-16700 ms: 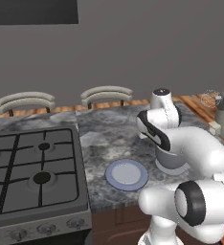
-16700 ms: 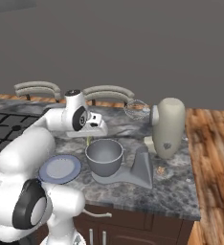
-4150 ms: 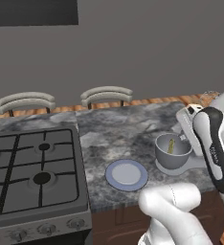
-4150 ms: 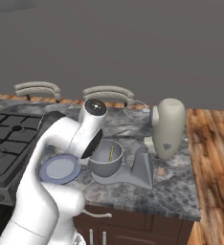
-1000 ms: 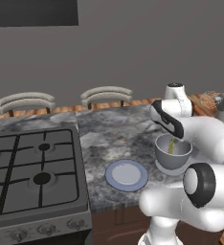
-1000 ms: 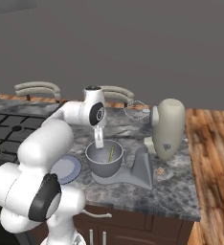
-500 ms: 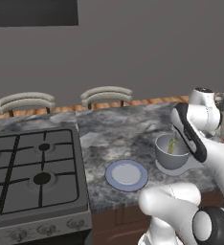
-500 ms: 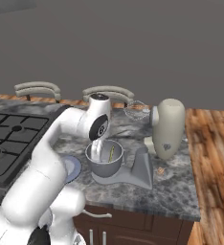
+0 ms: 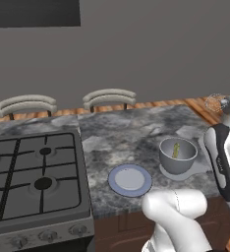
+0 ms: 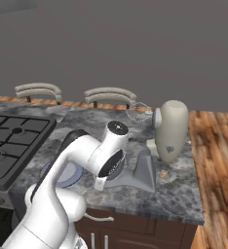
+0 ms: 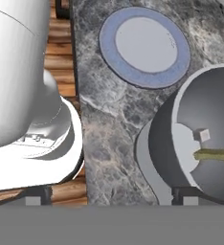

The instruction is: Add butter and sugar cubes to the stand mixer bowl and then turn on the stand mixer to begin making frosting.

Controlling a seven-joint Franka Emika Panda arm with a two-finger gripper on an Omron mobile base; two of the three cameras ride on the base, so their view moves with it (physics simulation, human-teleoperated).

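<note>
On marble counter [image 9: 122, 133]: plate [image 9: 130, 179] beside stand mixer bowl [image 9: 178, 156]; pincer [image 11: 106, 201] spread wide, empty

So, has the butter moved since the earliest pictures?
Yes. The butter now leans inside the stand mixer bowl, right of the plate; earlier the bowl looked empty.

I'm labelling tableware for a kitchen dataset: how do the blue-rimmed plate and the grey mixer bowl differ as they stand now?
The plate is flat and shallow; the stand mixer bowl is deep with high walls. The plate has a blue rim around a pale centre; the bowl is plain grey metal. The plate lies bare on the counter; the bowl holds the butter and a small pale cube. Both are round and upright.
</note>
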